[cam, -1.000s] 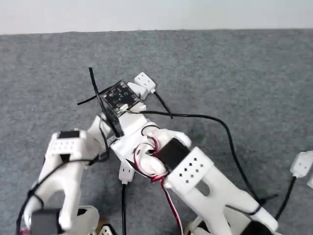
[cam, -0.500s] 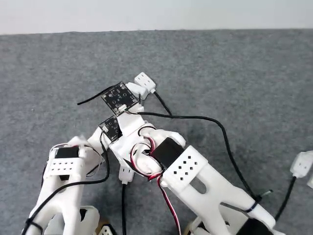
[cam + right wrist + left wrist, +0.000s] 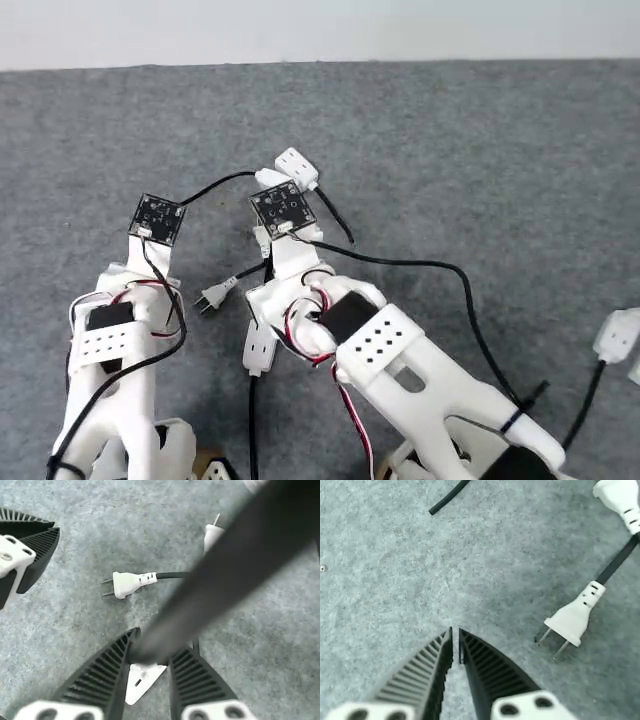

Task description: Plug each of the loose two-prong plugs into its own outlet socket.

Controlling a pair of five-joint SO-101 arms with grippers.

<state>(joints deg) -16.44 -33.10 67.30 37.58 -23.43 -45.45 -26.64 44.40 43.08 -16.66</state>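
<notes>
White plug (image 3: 213, 295) lies on grey carpet (image 3: 480, 150), left of centre in the high view and between the two arms. Its prongs are bare and point to the lower left, and its black cable (image 3: 615, 567) runs off under the right arm. It lies apart from both grippers. The left gripper (image 3: 455, 632) has its fingers all but closed, with the plug off to one side. The right gripper (image 3: 164, 636) has its fingers a little apart, a white piece (image 3: 142, 680) in the gap and the plug ahead of them. A socket (image 3: 296, 165) sits upper middle.
</notes>
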